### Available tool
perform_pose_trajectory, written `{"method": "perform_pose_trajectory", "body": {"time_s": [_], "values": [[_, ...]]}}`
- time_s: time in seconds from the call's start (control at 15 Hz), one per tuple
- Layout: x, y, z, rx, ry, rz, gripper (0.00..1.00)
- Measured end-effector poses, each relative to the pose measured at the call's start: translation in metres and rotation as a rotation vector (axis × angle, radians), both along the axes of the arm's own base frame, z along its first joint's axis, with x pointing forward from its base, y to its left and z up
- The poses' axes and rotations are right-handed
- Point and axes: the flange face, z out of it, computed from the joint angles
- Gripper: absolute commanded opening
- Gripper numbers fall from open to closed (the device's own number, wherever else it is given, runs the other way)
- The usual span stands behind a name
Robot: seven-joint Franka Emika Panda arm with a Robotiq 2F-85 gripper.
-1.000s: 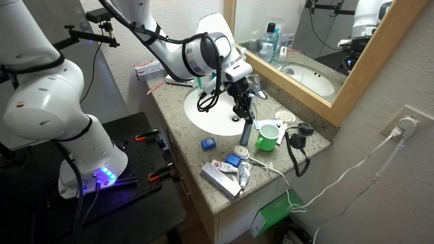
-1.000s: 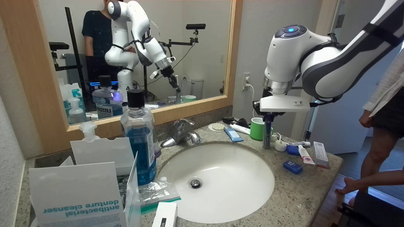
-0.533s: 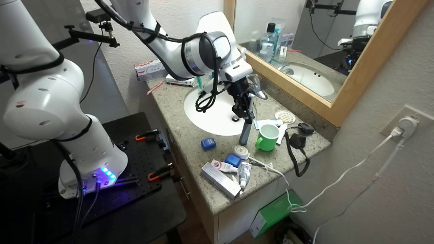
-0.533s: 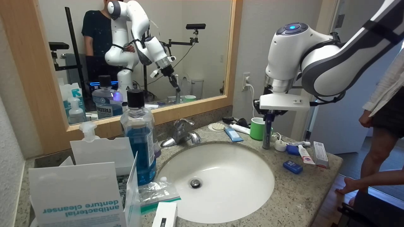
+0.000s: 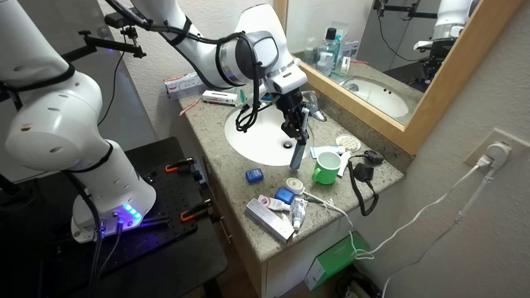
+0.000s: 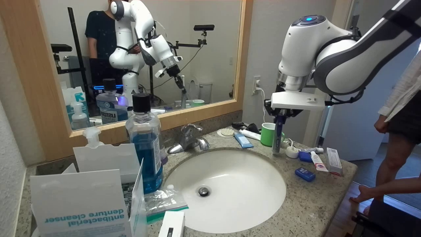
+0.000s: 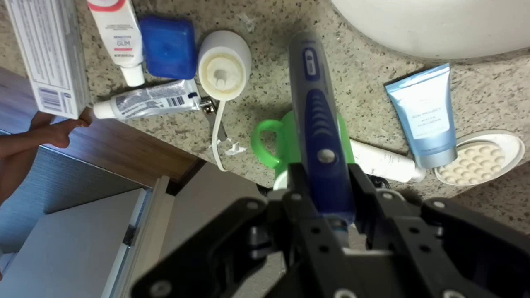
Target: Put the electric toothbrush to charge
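Observation:
The electric toothbrush (image 7: 321, 111) has a grey and dark blue handle. My gripper (image 7: 326, 171) is shut on the handle near its neck, one finger on each side. In both exterior views the toothbrush (image 5: 297, 157) (image 6: 278, 135) hangs nearly upright, handle end down and slightly tilted. Its lower end is close above the counter by the sink rim. The gripper (image 5: 299, 136) hides part of it, and the neck shows above the fingers in an exterior view. The white round charger (image 7: 225, 64) with a small centre post stands on the counter (image 5: 294, 186) (image 6: 292, 152), apart from the toothbrush.
A green cup (image 5: 326, 167) stands close beside the toothbrush. A blue floss box (image 5: 284, 195), toothpaste tubes (image 5: 298, 212) and a long carton (image 5: 270, 220) lie near the charger. Its white cord (image 5: 331, 203) runs over the counter edge. The sink (image 6: 227, 191) is alongside.
My gripper has risen slightly with the toothbrush still in it. The toothbrush's lower end has moved up and a little away from the charger. The objects on the counter have not moved.

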Motion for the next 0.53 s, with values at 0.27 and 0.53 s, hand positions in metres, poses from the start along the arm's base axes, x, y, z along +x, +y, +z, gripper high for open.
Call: {"method": "perform_pose_trajectory", "body": {"time_s": [0.27,0.53], "values": [[-0.007,-0.001,0.015,-0.001,-0.019,-0.011,0.07],[-0.019,-0.005,0.027,0.005,-0.019,-0.017,0.07]]}}
